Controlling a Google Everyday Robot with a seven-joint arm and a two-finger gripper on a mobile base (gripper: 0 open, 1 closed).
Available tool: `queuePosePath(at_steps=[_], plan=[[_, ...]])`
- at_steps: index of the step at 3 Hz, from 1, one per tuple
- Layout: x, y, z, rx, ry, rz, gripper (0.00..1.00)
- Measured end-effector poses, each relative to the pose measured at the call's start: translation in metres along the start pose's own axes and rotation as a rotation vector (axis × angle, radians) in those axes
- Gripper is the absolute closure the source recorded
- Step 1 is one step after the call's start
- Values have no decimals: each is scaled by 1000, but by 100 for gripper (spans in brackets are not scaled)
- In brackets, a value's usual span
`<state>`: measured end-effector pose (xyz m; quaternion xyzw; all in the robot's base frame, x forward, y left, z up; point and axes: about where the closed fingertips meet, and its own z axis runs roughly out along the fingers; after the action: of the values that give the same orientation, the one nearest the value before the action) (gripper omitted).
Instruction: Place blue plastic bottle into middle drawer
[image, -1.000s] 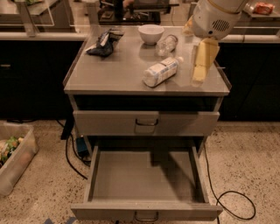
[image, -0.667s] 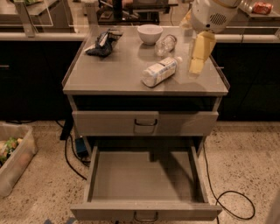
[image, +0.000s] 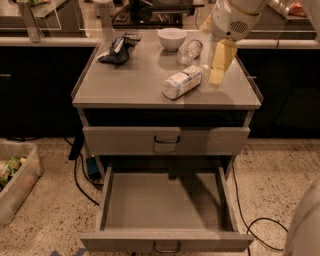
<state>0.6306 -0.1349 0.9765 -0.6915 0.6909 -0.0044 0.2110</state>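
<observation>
The gripper (image: 218, 70) is seen hanging, pointed downward, over the right-hand part of the cabinet top (image: 135, 80), near its right edge. Whether it is spread or pressed together cannot be told from this view. Nothing is seen to be held in it.

Just beside it, to the left, the blue plastic bottle (image: 184, 81) is found lying on its side on the cabinet top. Whether the gripper touches the capped end cannot be judged; the two appear very close. The bottle's long axis runs diagonally, from the front left toward the back right. The broad base is turned toward the front left and the neck with its white cap toward the back right (that is, toward the gripper).

Farther back, a bare clear bottle (image: 190, 50) and a white bowl (image: 171, 37) are set, and a dark crumpled packet (image: 118, 48) is left near the back-left corner.

Below the top, the upper drawer (image: 166, 140) is shut. The middle drawer (image: 165, 202) is pulled fully out, and nothing is seen on its flat floor.

As to progress, only the opening of the drawer can be counted as done. The bottle has not yet been grasped or lifted, so the task is judged to be in its early part. The grasp, the carrying forward and downward, and the release into the drawer are all left to be done.
</observation>
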Motion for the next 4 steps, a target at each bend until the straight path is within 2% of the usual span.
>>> queuePosePath(at_steps=[1, 2, 3, 4], plan=[[-10, -26, 44, -28, -33, -45, 0], [-12, -37, 81, -49, -14, -59, 0], [-12, -37, 81, -49, -14, -59, 0], [17, -38, 129, -86, 28, -34, 0]])
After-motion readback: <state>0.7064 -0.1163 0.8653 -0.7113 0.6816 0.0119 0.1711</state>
